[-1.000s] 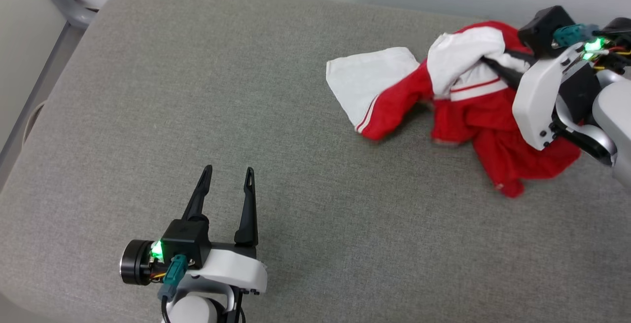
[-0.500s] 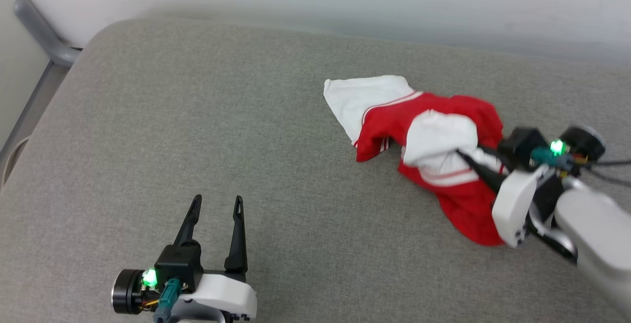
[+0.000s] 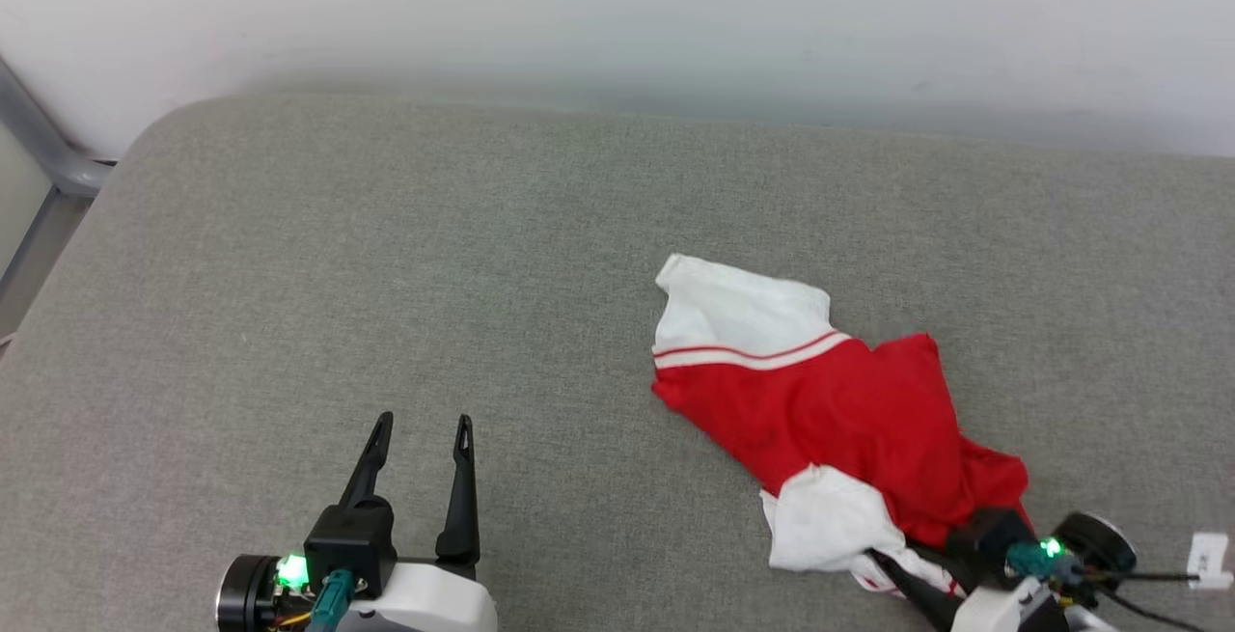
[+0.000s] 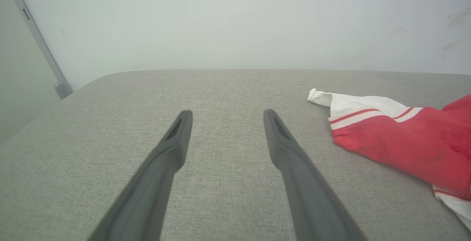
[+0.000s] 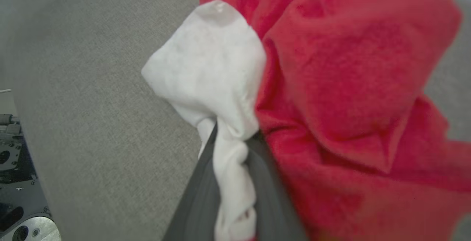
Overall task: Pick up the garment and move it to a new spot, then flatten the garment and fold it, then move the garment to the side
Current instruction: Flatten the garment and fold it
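The garment (image 3: 839, 410), red with white red-striped sleeves, lies crumpled at the right of the grey cushioned surface (image 3: 386, 256). It also shows at the right of the left wrist view, garment (image 4: 408, 138). My right gripper (image 3: 892, 569) at the lower right is shut on a bunch of its white sleeve fabric; in the right wrist view the white cloth is pinched between the two dark fingers (image 5: 198, 197), with the garment (image 5: 349, 86) spilling past them. My left gripper (image 3: 420, 429) stands open and empty at the lower left, well apart from the cloth; its fingers (image 4: 173, 145) are spread wide.
A pale wall (image 3: 617, 14) runs behind the surface's far edge. A grey metal bar (image 3: 39, 145) stands at the far left corner. The surface's left edge drops off near the bar.
My right gripper has dragged the garment toward the near right of the surface, still gripping the white sleeve. The head camera has tilted, so the whole picture shifted. The left gripper stays open in place.
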### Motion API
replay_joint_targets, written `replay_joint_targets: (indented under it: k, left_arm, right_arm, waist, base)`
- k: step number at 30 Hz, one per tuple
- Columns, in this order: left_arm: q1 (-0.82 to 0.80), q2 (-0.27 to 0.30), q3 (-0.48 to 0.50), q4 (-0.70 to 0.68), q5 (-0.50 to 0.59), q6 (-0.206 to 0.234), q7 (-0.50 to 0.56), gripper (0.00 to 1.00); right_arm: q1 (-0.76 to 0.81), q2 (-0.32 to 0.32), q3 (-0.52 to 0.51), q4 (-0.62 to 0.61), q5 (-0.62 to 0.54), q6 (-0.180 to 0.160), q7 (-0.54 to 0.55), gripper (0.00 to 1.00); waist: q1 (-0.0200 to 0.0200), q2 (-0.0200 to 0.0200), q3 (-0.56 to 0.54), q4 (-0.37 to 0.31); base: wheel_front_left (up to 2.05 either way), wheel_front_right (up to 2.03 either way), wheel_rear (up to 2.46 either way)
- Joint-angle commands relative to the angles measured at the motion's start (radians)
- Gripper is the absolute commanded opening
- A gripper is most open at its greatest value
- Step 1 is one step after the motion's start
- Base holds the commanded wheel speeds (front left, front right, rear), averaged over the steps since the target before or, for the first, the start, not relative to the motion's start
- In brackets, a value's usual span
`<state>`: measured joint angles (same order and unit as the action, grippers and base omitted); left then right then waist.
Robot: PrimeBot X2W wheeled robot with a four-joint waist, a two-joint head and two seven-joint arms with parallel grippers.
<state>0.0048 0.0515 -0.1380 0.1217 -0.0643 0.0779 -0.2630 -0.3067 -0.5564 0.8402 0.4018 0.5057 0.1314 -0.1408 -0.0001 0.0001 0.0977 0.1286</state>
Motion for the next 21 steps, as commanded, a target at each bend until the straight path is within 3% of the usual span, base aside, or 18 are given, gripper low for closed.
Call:
replay_joint_targets:
  k: [1, 2, 3, 4, 5, 13, 18, 21]
  left_arm:
    - [0.011, -0.002, 0.001, 0.001, 0.003, -0.004, -0.003, 1.0]
    - [0.011, -0.002, 0.001, 0.001, 0.003, -0.003, -0.003, 1.0]
    - [0.013, -0.002, 0.002, 0.001, 0.004, -0.003, -0.003, 1.0]
    - [0.016, -0.002, 0.004, 0.002, 0.003, -0.003, -0.003, 1.0]
    - [0.019, -0.002, 0.006, 0.003, 0.004, -0.003, -0.003, 1.0]
    - [0.042, -0.002, 0.02, 0.007, 0.008, -0.008, -0.003, 1.0]
    - [0.046, -0.002, 0.024, 0.001, 0.015, -0.01, -0.003, 1.0]
    - [0.046, -0.002, 0.022, -0.003, 0.018, -0.012, -0.003, 1.0]
  right_arm:
    - [0.054, 0.009, -0.031, -0.012, -0.022, -0.001, 0.011, 0.0]
    - [0.075, 0.013, -0.049, -0.021, -0.033, -0.001, 0.016, 0.0]
    - [0.096, 0.019, -0.07, -0.03, -0.042, -0.001, 0.018, 0.13]
    - [0.113, 0.026, -0.094, -0.042, -0.052, -0.001, 0.015, 0.42]
    - [0.127, 0.034, -0.121, -0.056, -0.062, -0.001, 0.011, 1.0]
    - [0.208, 0.077, -0.37, -0.276, -0.184, -0.001, 0.014, 1.0]
    - [0.205, 0.073, -0.513, -0.449, -0.235, -0.001, 0.087, 1.0]
    - [0.162, 0.052, -0.549, -0.515, -0.235, -0.001, 0.149, 1.0]
  waist:
    - [0.0001, -0.0001, -0.003, -0.003]
    - [0.0001, -0.0001, -0.004, -0.004]
    - [0.0001, -0.0001, -0.006, -0.006]
    - [0.0001, -0.0001, -0.008, -0.008]
    - [0.0001, -0.0001, -0.01, -0.011]
    - [0.0001, -0.0001, -0.04, -0.028]
    - [0.0001, -0.0001, -0.051, -0.028]
    - [0.0001, -0.0001, -0.054, -0.026]
  base:
    - [0.0, 0.0, 0.0]
    - [0.0, 0.0, 0.0]
    - [0.0, 0.0, 0.0]
    - [0.0, 0.0, 0.0]
    - [0.0, 0.0, 0.0]
    - [0.0, 0.0, 0.0]
    - [0.0, 0.0, 0.0]
    - [0.0, 0.0, 0.0]
